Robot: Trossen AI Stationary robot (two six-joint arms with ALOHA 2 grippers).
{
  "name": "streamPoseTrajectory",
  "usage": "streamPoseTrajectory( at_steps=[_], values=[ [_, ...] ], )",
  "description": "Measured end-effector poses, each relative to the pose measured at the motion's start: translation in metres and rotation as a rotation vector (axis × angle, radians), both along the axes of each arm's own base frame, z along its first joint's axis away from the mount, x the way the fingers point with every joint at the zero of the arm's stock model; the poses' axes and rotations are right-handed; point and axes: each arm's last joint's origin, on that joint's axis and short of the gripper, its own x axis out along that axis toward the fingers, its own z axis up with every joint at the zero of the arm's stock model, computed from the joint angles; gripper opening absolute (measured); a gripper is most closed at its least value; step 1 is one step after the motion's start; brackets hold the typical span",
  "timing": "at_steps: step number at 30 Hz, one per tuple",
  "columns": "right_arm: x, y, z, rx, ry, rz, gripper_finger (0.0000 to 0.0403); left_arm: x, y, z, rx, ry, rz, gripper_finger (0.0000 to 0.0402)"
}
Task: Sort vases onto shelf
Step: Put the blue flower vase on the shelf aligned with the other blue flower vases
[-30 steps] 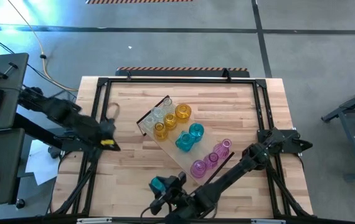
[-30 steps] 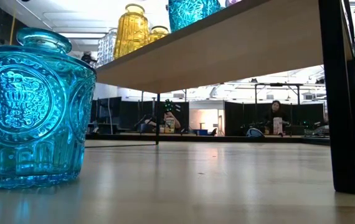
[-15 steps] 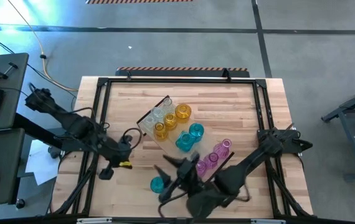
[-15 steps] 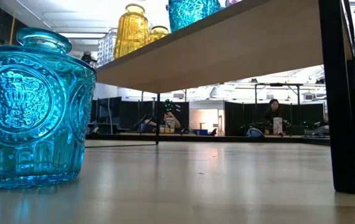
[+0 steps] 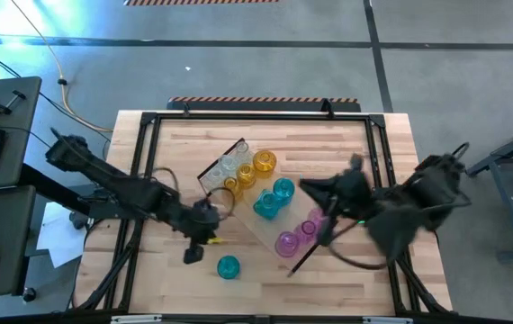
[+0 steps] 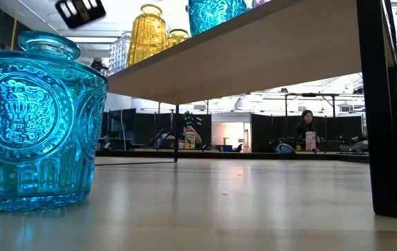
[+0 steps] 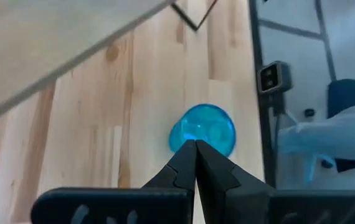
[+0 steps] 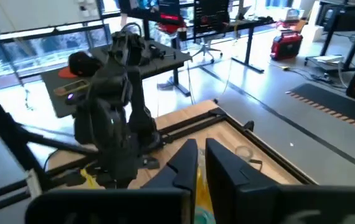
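We see the shelf (image 5: 265, 202) crowded with vases; a lone teal vase (image 5: 228, 266), embossed, stands at 7 o'clock. Left gripper (image 5: 193, 250) clenched empty beside it; right gripper (image 5: 315, 189) clenched empty above the shelf.

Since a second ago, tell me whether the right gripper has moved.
Yes. In the high view the right gripper has moved from the table's near edge beside the lone teal vase up past the shelf.

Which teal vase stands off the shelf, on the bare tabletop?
The lone teal vase near the table's front edge, beside the left pincer; the other two teal vases stand on the shelf.
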Motion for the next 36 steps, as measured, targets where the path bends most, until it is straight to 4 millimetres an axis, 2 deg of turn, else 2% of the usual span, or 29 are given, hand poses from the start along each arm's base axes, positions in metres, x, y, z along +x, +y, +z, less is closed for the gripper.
streamPoseTrajectory(
  at_steps=[2, 5, 8, 16, 22, 26, 36],
  values=[
    [-0.016, -0.007, 0.006, 0.005, 0.004, 0.012, 0.0019, 0.010, -0.005, -0.012, 0.003, 0.030, -0.005, 0.0000],
    [-0.035, -0.015, 0.014, -0.004, 0.012, 0.036, 0.0006, 0.024, -0.014, -0.028, -0.025, 0.053, -0.035, 0.0000],
    [-0.046, -0.020, 0.018, -0.011, 0.013, 0.042, 0.0005, 0.034, -0.021, -0.035, -0.062, 0.039, -0.066, 0.0000],
    [-0.056, -0.019, 0.014, 0.011, 0.053, 0.077, 0.0001, 0.034, -0.033, -0.032, -0.030, -0.061, -0.310, 0.0000],
    [-0.059, -0.013, 0.011, 0.035, 0.058, 0.102, 0.0000, 0.030, -0.041, -0.032, -0.057, -0.042, -0.296, 0.0007],
    [-0.061, -0.010, 0.011, 0.038, 0.054, 0.111, 0.0000, 0.030, -0.041, -0.033, -0.060, -0.040, -0.298, 0.0042],
    [-0.062, -0.009, 0.012, 0.043, 0.051, 0.119, 0.0000, 0.033, -0.042, -0.043, -0.007, -0.017, -0.327, 0.0173]
  ],
)
